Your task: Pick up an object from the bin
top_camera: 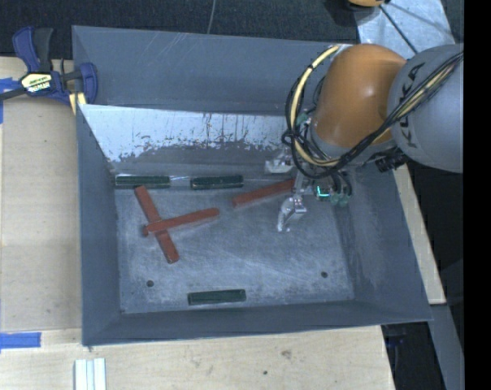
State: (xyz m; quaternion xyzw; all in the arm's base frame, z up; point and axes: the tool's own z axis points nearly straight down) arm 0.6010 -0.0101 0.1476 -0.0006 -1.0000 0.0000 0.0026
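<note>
**Jaws low in the grey bin (99, 258), toward its 3 o'clock side, beside a stick.**
I cannot tell whether the jaws are wide or narrow. A red-brown stick (260, 194) lies just off them at 10 o'clock, its long axis nearly 9 to 3. The arm (432, 112) leans in from between 2 and 3 o'clock.
</note>
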